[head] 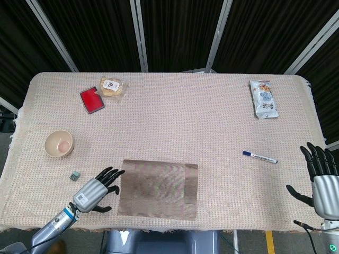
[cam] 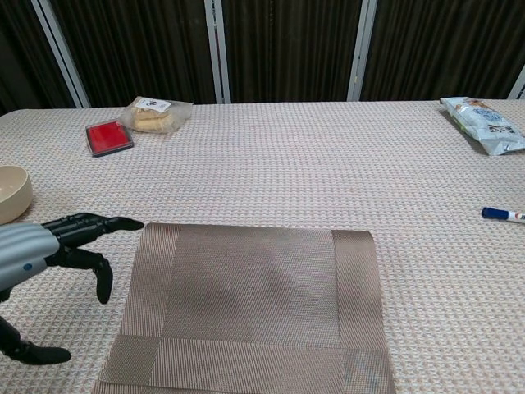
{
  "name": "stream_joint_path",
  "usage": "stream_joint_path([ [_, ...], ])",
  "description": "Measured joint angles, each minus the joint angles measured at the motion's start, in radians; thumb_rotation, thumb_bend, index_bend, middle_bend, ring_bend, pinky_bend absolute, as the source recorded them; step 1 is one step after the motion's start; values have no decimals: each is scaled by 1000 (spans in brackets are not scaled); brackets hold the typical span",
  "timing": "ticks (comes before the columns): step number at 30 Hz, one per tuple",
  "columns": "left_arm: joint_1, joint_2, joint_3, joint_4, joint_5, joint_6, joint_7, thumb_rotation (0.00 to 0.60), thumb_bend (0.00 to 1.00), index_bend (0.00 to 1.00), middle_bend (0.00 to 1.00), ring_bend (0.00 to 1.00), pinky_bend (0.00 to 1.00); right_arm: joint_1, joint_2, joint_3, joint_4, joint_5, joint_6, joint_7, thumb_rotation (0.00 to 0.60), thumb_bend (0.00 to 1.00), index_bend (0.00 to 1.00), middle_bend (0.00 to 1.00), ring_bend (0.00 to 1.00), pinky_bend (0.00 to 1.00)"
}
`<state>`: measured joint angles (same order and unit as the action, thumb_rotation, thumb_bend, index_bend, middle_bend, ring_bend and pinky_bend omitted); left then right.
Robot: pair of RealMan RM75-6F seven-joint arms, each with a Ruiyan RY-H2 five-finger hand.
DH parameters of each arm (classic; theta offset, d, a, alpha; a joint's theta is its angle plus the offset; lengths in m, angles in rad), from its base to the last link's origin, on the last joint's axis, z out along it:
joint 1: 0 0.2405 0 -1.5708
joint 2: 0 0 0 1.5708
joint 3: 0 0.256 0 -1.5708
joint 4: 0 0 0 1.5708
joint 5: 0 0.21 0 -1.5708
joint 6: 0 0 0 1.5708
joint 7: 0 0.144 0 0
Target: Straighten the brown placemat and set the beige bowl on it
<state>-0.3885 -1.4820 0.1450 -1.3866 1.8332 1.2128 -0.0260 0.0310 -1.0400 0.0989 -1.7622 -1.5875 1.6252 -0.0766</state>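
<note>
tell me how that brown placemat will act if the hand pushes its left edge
The brown placemat looks thin and woven, so it would probably buckle or fold rather than slide stiffly. It lies flat on the textured tablecloth, which likely adds drag. The left hand, open beside its edge, may do better pressing down while dragging.
</note>
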Motion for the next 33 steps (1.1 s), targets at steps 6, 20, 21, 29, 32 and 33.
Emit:
stream_joint_path([
  [6, 2, -53, 25, 68, 23, 5, 5, 600, 0, 468, 0, 0, 0, -1, 2, 0, -1, 1, 1, 4, 600, 0, 0, 0, 0, 0],
  [20, -13, -144, 29, 152, 38, 32, 14, 600, 0, 487, 0, 0, 0, -1, 7, 3, 1, 6, 1, 14, 600, 0, 0, 0, 0, 0],
  [21, -15, -146, 30, 153, 36, 28, 17, 600, 0, 487, 0, 0, 0, -1, 7, 3, 1, 7, 1, 15, 600, 0, 0, 0, 0, 0],
  [29, -24, -145, 36, 148, 21, 17, 20, 600, 0, 487, 0, 0, 0, -1, 8, 6, 2, 10, 1, 19, 600, 0, 0, 0, 0, 0],
  [32, -26, -135, 42, 140, 21, 19, 20, 600, 0, 487, 0, 0, 0, -1, 9, 6, 2, 11, 0, 20, 600, 0, 0, 0, 0, 0],
  [33, -27, -131, 44, 137, 22, 21, 22, 600, 0, 487, 0, 0, 0, -1, 9, 6, 2, 11, 0, 20, 600, 0, 0, 0, 0, 0],
])
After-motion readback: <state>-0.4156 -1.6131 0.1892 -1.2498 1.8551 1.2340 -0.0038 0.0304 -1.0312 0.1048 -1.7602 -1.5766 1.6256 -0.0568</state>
